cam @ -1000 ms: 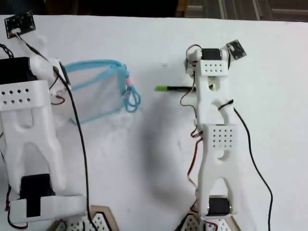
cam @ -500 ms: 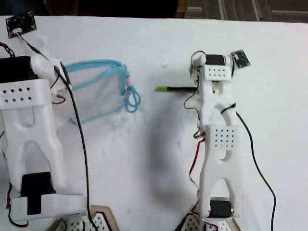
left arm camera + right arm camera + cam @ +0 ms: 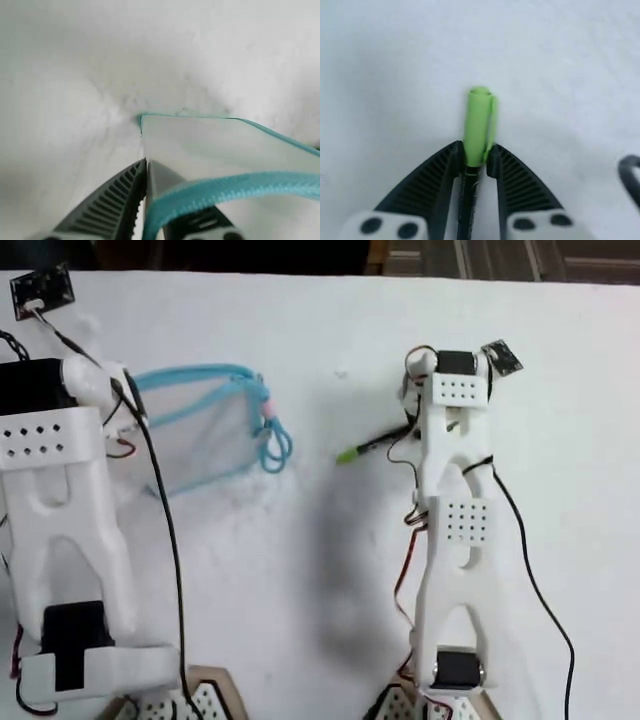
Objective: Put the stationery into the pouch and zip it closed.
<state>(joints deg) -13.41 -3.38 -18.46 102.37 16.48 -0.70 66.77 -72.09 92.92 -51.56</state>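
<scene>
Since a second ago the right arm has slid a little outward in the high view, and the pen [image 3: 368, 445] has swung from lying straight across the worktop [image 3: 300, 330] to a slant, its green cap now lower and pointing toward the pouch [image 3: 200, 435].

The right pincer [image 3: 475, 151] is clenched on the pen [image 3: 479, 120], both fingers pressing on the lower part of the cap, so the capped end sticks out ahead of it. That grip likely leaves a free tip to lead into the opening.

At the other side, the left pincer [image 3: 145, 167] is clamped on a corner of the pouch [image 3: 200, 145], with the clear wall pinched between its fingers and the teal zip tape [image 3: 225, 187] running across just in front. Holding that edge seems meant to anchor the limp pouch and keep its mouth from sliding when the pen arrives. From above the teal rim stands apart in a wide curve, so the mouth looks open, and a blue cord loop [image 3: 274, 447] trails from the end nearest the pen.

Pen and pouch are well apart, with bare worktop between them. Nothing is visible inside the pouch, and zipping comes later.
</scene>
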